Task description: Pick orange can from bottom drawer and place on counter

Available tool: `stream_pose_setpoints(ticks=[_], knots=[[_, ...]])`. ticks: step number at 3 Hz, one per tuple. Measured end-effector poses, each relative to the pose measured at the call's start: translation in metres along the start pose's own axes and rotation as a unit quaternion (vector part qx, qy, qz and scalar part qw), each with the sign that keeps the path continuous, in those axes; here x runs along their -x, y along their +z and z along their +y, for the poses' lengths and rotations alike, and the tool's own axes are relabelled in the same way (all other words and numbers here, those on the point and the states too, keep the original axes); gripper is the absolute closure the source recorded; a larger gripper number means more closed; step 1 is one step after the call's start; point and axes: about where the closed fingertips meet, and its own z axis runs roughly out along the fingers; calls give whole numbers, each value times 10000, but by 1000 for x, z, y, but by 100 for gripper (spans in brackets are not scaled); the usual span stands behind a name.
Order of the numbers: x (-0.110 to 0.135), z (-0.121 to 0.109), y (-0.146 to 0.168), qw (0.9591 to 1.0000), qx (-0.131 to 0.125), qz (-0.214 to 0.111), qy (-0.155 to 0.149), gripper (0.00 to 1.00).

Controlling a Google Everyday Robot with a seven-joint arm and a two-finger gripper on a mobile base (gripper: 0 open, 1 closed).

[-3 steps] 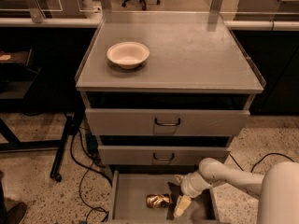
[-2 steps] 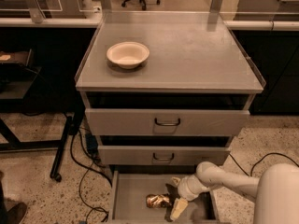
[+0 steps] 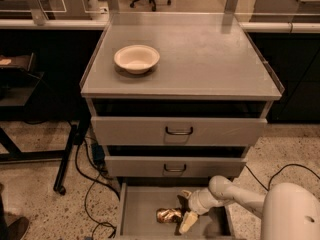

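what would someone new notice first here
The shiny orange can catches the eye first, lying in the open bottom drawer at the foot of the cabinet, with the white arm's gripper right at the can's right end. Next comes the cream bowl, which stands on the left part of the grey counter above.

My white jointed arm (image 3: pixel 235 195) reaches left, low at bottom centre; its two-finger hand (image 3: pixel 183 209) has fingers spread apart.

Shiny golden-orange can (image 3: pixel 169 215); grey bottom drawer (image 3: pixel 145 209); grey tabletop (image 3: pixel 210 59); cream bowl (image 3: pixel 136 58); white-cream gripper (image 3: pixel 183 210) in drawer beside can.
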Motion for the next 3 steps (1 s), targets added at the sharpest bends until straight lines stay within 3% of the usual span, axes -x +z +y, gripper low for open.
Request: stream_pose_setpoints(ticks=[1, 3], knots=[[-5, 5, 15, 9999, -19, -83, 71, 0], [-7, -8, 34, 9997, -142, -164, 101, 0]])
